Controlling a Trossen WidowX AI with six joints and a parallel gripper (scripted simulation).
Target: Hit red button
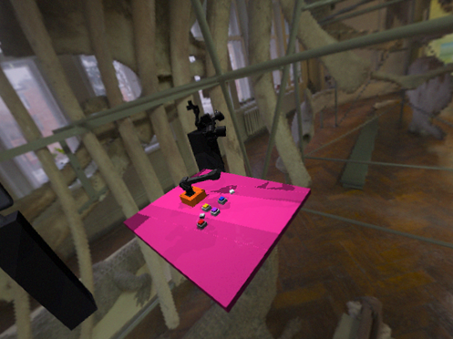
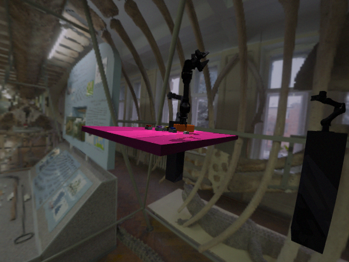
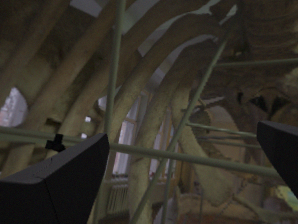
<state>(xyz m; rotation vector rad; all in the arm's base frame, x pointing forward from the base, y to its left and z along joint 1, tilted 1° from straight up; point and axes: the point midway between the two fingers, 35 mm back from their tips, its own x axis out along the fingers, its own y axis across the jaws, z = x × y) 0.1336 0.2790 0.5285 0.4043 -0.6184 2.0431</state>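
On the pink table (image 1: 243, 257), the red button (image 1: 201, 223) sits leftmost of the button cluster and nearest the front edge, with a small white block (image 1: 201, 216) just behind it. Further right come the yellow button (image 1: 205, 207), the purple button (image 1: 214, 212) and the blue button (image 1: 222, 200); another white block (image 1: 232, 191) lies well apart to the right. The arm (image 2: 185, 91) rises from its orange base (image 1: 193, 196), and the gripper (image 2: 203, 59) is high above the table, its fingers spread wide apart, holding nothing.
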